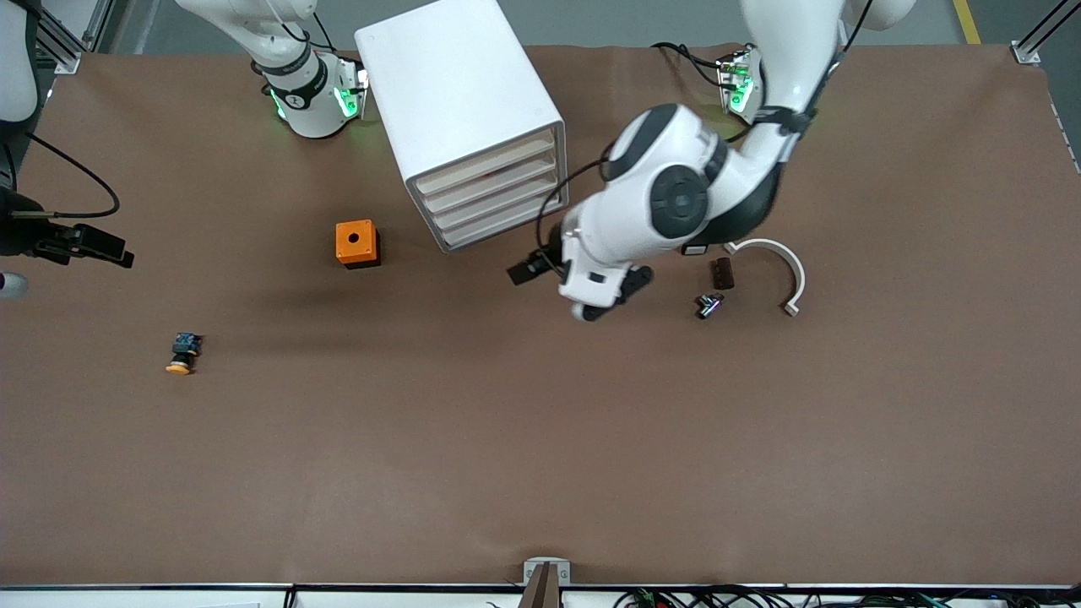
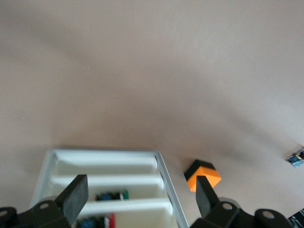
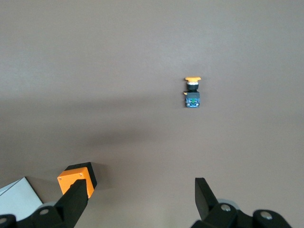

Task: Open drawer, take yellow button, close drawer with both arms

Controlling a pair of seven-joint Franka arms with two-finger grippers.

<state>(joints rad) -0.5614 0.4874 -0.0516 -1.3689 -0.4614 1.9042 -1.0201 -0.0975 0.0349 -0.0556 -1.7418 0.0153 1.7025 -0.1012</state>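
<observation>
Both grippers stand wide apart and hold nothing. Right gripper (image 3: pixel 140 202) hangs over bare table at the right arm's end; the button (image 1: pixel 182 353) lies on the table, nearer the front camera, clear of its fingers. Left gripper (image 2: pixel 140 197) hovers in front of the cabinet (image 1: pixel 460 110), whose top drawer (image 1: pixel 490 165) looks closed. Only the left wrist view shows small parts inside the drawers. Beside the cabinet sits the orange box (image 1: pixel 357 243).
</observation>
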